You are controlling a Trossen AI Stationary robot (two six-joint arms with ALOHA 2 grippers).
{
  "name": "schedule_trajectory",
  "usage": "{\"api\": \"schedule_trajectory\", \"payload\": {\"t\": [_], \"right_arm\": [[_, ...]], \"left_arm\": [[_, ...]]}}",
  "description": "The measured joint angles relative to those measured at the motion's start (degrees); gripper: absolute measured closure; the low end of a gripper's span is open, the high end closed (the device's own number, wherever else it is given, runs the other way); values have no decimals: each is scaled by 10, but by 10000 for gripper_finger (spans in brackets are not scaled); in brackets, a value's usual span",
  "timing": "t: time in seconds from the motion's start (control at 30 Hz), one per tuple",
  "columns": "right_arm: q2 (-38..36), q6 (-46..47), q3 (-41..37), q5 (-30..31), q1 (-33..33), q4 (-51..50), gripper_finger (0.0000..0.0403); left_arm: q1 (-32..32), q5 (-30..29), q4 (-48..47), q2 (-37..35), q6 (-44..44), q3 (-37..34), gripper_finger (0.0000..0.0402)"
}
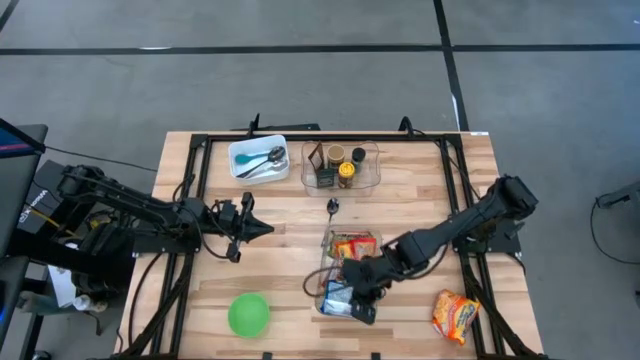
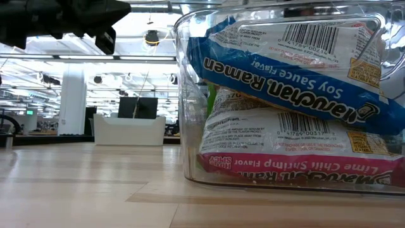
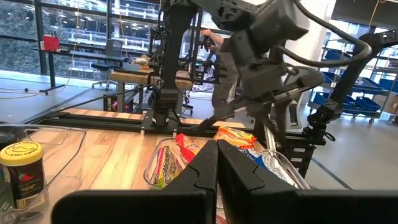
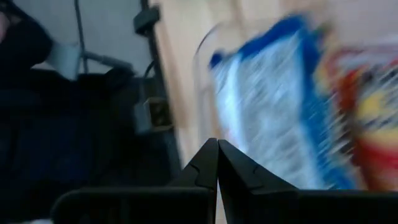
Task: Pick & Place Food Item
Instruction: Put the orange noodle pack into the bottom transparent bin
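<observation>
Left end effector [image 1: 262, 228] hovers over the tabletop [image 1: 290, 270] at its left-middle, fingers [image 3: 205, 163] pressed together, holding nothing. Near it, toward the front edge, lies a green bowl [image 1: 249, 314]. At the back, a white tray [image 1: 259, 158] w/ spoons, then a clear container [image 1: 342, 166] w/ jars.

In the middle-front stands a clear bin [image 1: 340, 272] w/ ramen packs: in the low view a blue soy sauce pack [image 2: 285, 57] lies tilted on top of a pink lime chili shrimp pack [image 2: 297, 155]. Right end effector [image 1: 362, 310] is above the front end of this bin, fingers [image 4: 208, 163] shut, nothing between them; blue pack just beside it.

Another ramen pack [image 1: 455, 315], orange-red, lies on the tabletop right of the bin, apart from it.
</observation>
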Motion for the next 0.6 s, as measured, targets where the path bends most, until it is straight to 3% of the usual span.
{"api": "schedule_trajectory", "payload": {"t": [0.27, 0.6], "right_arm": [[0, 143, 0, -3, 67, -52, 399], [0, 386, 0, 17, 146, -228, 399]], "left_arm": [[0, 0, 0, 0, 0, 0, 401], [0, 0, 19, 0, 0, 0, 402]]}}
